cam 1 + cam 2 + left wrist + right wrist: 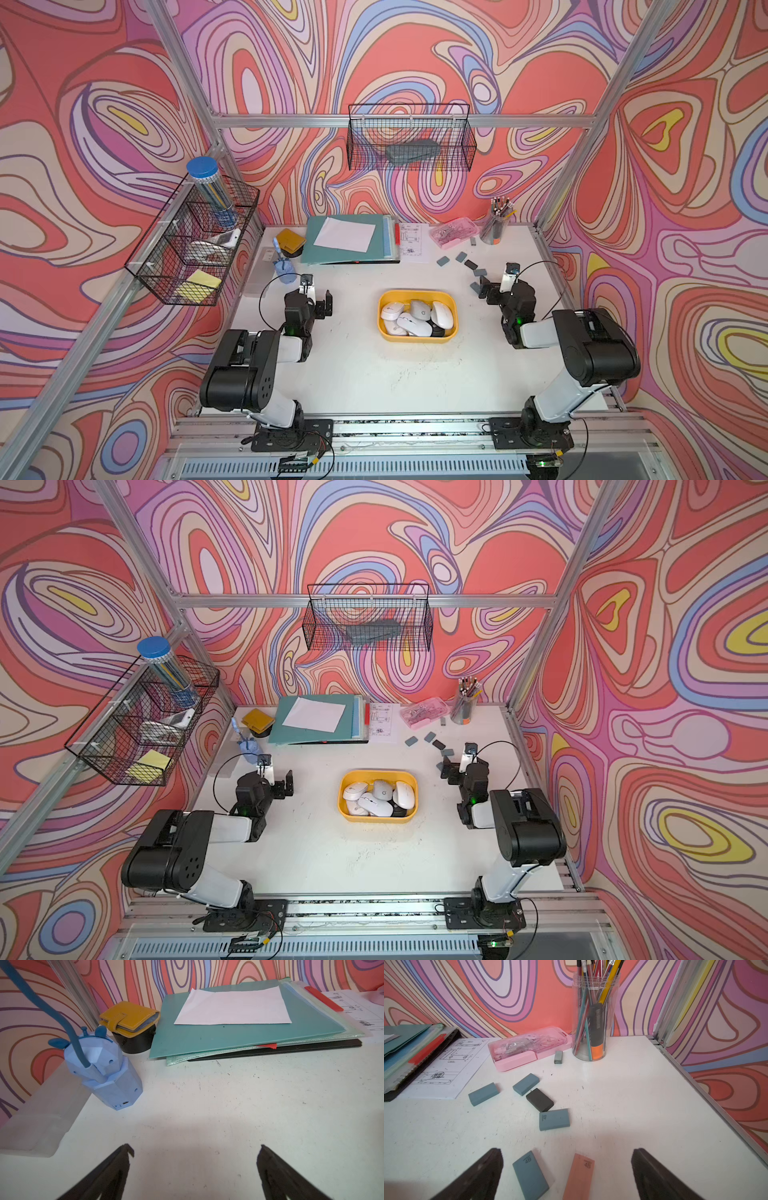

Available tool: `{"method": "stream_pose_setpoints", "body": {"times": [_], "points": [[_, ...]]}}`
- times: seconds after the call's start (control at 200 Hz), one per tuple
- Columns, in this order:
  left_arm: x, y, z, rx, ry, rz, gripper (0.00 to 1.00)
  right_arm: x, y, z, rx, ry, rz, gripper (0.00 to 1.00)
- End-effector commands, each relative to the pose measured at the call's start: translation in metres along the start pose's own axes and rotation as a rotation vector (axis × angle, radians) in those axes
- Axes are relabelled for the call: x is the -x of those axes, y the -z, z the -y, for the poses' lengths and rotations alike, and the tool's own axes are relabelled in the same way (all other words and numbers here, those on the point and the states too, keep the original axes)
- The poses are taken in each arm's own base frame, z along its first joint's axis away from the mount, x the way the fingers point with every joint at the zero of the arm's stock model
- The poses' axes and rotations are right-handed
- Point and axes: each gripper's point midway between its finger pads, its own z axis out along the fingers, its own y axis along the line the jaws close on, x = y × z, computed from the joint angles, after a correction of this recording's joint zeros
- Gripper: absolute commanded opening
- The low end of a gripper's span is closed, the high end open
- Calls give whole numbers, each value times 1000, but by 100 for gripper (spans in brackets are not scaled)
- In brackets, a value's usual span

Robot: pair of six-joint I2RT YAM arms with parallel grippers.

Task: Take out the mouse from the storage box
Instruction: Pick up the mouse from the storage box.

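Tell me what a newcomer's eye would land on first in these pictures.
The swirling red, pink and purple wall pattern around the whole cell grabs attention first. Next comes the yellow storage box in the middle of the white table, holding a pile of mostly white mice. The left gripper and right gripper stand open on either side of it, holding nothing.

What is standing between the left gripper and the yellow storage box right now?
Nothing visible. Only bare table lies between the open left gripper and the storage box, whose top is uncovered, with the mice exposed.
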Motion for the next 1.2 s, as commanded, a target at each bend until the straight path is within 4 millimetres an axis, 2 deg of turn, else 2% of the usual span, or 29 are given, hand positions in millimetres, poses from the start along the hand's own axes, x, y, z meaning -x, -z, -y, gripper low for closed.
{"method": "stream_pose_setpoints", "body": {"times": [0.0, 0.886, 0.941, 1.012, 1.117, 1.162, 1.192], "points": [[8, -1, 1, -13, 14, 17, 99, 2, -4, 1, 0, -8, -1, 98], [8, -1, 1, -16, 9, 14, 99, 1, -3, 2, 11, -16, -2, 98], [7, -3, -7, 34, 30, 4, 99, 2, -3, 3, 6, -13, 1, 98], [10, -1, -9, 55, 24, 5, 99, 3, -2, 6, -10, -11, 5, 98], [22, 12, -15, 158, -5, 45, 99, 18, -1, 10, -127, 23, -23, 98], [34, 17, -10, 162, -45, 25, 99, 35, -5, 0, -148, 75, -72, 98], [50, 21, -2, 148, -85, 21, 99, 52, -8, -8, -158, 100, -82, 98]]}}
